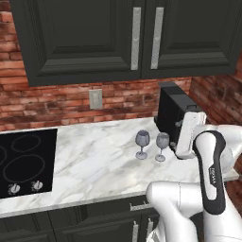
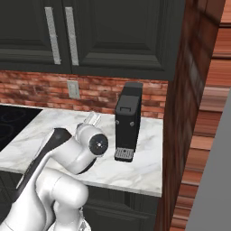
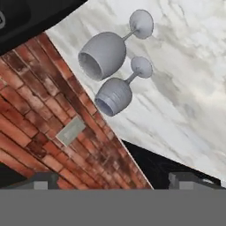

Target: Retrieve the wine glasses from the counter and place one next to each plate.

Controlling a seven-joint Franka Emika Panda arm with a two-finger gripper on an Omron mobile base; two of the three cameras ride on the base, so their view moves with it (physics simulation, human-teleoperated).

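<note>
**Both glasses waiting on the bench, nothing moved yet**

The two glasses, one (image 1: 142, 143) and its twin (image 1: 161, 146), are standing upright side by side at the centre right of the left base view, on the marble bench (image 1: 94, 160), just left of the black coffee machine (image 1: 171, 112). The end effector (image 3: 114, 180) is hanging wide and holding nothing, looking toward them from a little way off. Everything is left to do. No plates are appearing here. In the right base view the arm is hiding the glasses.
</note>
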